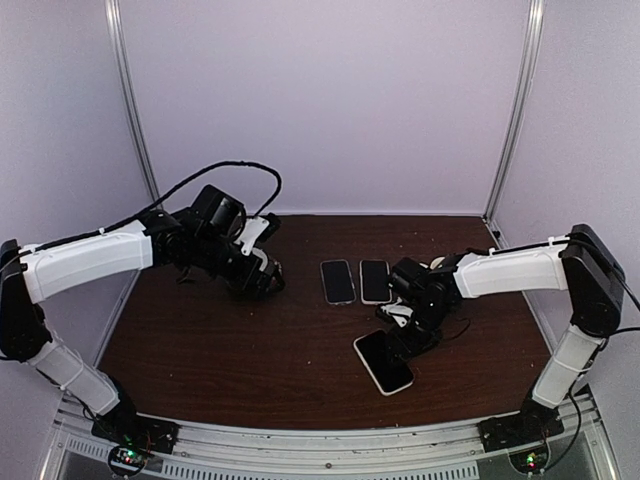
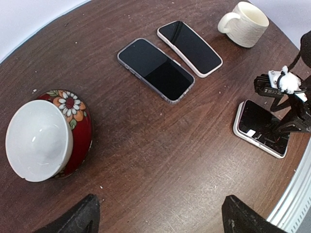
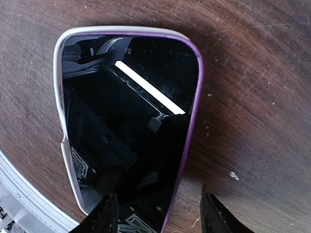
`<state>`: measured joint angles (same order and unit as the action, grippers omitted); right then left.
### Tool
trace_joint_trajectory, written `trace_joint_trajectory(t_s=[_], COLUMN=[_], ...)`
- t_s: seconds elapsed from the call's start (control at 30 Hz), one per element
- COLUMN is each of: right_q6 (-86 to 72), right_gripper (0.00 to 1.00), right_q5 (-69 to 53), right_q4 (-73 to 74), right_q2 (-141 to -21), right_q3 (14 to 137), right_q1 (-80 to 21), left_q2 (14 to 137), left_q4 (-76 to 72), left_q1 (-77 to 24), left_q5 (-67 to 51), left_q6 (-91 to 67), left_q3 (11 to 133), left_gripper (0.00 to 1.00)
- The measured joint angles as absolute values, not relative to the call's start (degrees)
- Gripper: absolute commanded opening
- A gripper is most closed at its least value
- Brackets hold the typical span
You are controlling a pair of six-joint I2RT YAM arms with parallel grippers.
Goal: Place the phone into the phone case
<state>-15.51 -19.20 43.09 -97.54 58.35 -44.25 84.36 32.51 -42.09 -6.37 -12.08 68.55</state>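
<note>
Right tool (image 3: 159,206), arm bent downward, hangs parted over the phone (image 3: 131,111).

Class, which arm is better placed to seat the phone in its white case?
Right: the right gripper hovers over the black phone; the left gripper is away, by the red floral bowl.

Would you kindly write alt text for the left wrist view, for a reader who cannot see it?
Two phones lie side by side on a brown table, with a third, white-cased phone at the right beneath the right hand. A red floral bowl sits at left and a cream mug at top right; the open left hand frames the bottom edge.
</note>
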Motion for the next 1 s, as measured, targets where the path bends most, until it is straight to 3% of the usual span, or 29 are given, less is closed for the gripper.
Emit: trace_joint_trajectory(t_s=[0.07,0.2,0.3,0.47,0.57,0.63,0.77,1.0], right_q6=[-15.42,-16.19,-17.39,-19.73,-19.99,-20.01,-19.97,-20.75], right_gripper=[0.55,0.45,0.4,0.29,0.3,0.25,0.19,0.21], right_q5=[-17.69,-16.03,-15.38,-14.72,-14.96,-15.22,-16.97,-18.44], right_q4=[43.94,45.25,45.58,44.99,44.01,43.46,41.3,38.85], right_q2=[-97.56,-97.49,-96.86,-94.28,-94.08,-94.08,-94.06,-92.38], right_q3=[58.85,59.53,59.57,58.48,57.56,57.06,56.14,53.71], right_q1=[-44.36,-44.71,-45.21,-45.36,-45.3,-44.97,-44.12,-43.55], left_q2=[84.27,84.27,84.27,86.63,94.56,100.33,112.18,119.94], left_q4=[32.51,32.4,30.98,23.51,19.59,17.19,12.12,8.64], left_q1=[-42.04,-42.06,-44.29,-61.67,-68.77,-69.54,-69.87,-72.36], left_q5=[-6.66,-8.45,-10.17,-9.21,-9.1,-8.71,-6.7,-3.62], left_q6=[-12.05,-10.96,-6.74,6.96,12.64,15.22,22.98,33.36], left_q3=[68.55,68.42,67.53,62.08,62.59,64.1,68.2,76.23], left_gripper=[0.87,0.65,0.57,0.36,0.33,0.31,0.15,0.14])
